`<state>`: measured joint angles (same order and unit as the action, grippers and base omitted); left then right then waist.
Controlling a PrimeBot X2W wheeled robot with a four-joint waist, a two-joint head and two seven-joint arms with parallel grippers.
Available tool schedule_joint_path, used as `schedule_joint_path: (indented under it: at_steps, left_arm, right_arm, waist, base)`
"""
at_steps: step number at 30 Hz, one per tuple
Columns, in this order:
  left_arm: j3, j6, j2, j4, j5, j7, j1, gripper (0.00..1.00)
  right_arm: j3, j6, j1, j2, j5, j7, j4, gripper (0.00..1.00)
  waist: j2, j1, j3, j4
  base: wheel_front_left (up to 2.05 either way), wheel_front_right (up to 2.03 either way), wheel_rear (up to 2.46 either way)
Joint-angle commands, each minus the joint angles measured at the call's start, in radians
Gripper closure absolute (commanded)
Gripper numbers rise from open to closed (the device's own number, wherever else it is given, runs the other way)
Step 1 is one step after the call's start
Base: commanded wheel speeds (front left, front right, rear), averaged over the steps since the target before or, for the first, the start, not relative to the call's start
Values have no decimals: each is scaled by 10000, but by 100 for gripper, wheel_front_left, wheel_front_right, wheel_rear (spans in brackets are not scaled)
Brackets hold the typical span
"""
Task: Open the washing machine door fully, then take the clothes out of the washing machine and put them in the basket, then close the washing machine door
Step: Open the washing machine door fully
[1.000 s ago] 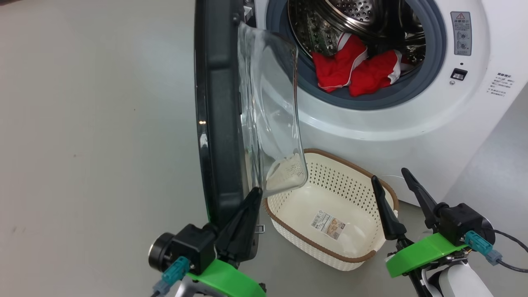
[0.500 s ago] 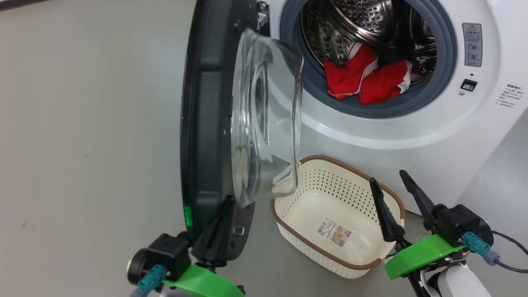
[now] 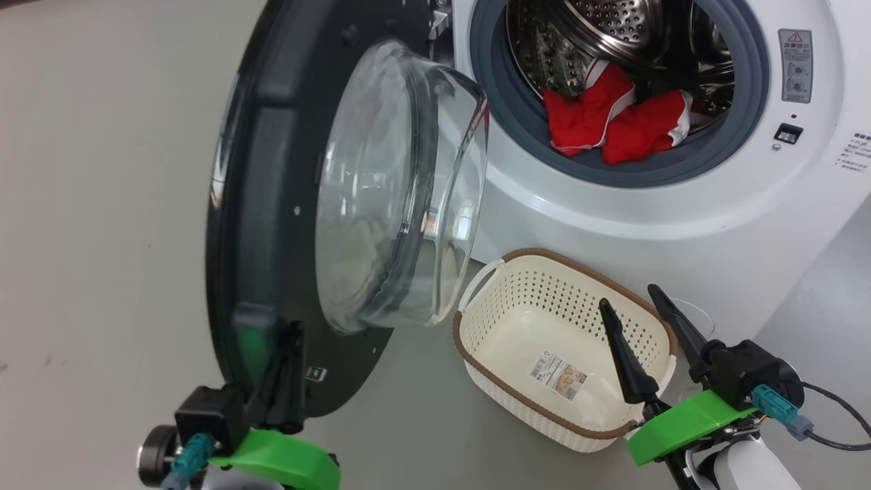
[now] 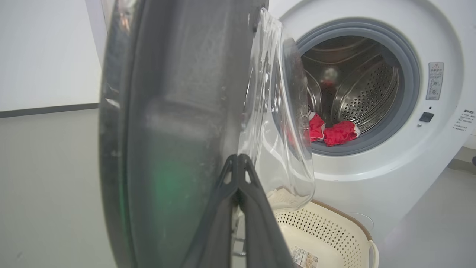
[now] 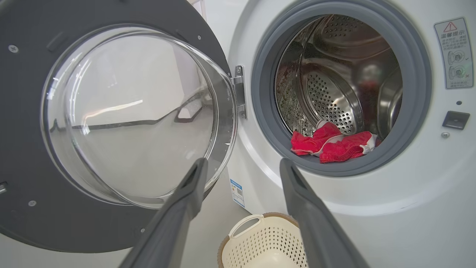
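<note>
The washing machine door [image 3: 262,204] stands swung far out to the left, its glass bowl [image 3: 395,190] facing the basket. My left gripper [image 3: 294,332] is shut, its tips resting against the lower inner face of the door's black rim [image 4: 174,111]; the shut left gripper [image 4: 238,158] holds nothing. Red clothes [image 3: 612,119] lie at the front of the steel drum in the washing machine [image 3: 612,218]. On the floor below the opening sits the cream basket [image 3: 544,258]. My right gripper [image 3: 627,296] hangs open over the basket's right end, aimed at the drum; clothes [image 5: 331,143] lie ahead.
Grey floor spreads to the left of the door. The door's hinge [image 5: 240,91] sits on the machine's left edge. The basket's floor carries a paper label [image 3: 561,378]. A black cable [image 3: 837,408] trails from my right wrist.
The door has swung further open to the left, turning its glass bowl toward me. My left gripper moved left and down with it, staying shut. The right gripper has hardly moved.
</note>
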<state>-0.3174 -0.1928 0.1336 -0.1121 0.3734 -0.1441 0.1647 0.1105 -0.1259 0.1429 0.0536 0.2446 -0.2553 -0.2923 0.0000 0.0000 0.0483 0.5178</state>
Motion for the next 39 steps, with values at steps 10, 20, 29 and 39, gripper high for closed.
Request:
schedule_joint_path:
  at_steps: [10,20,29,39]
  left_arm:
    - [1170,-660,524,-914,-62,-462,980,100]
    - [1731,-669,627,-1826,173,-946,1498,100]
    - [2460,-443,519,-2542,464,-1160,2071,100]
    - [3515,6,244,-2683,151,-1174,2510,100]
  right_arm:
    - [321,-48,270,-34,-240,-65,233,0]
    - [260,-48,448,-34,-507,-65,126,0]
    - [261,-48,619,-34,-802,-65,23,0]
    - [345,-48,854,-34,-1085,-65,-73,0]
  waist:
    - [0,0,413,-22]
    - [0,0,858,-39]
    - [0,0,1200,56]
    - [0,0,1512,79]
  base:
    - [0,0,0]
    - [0,0,0]
    - [0,0,0]
    - [0,0,0]
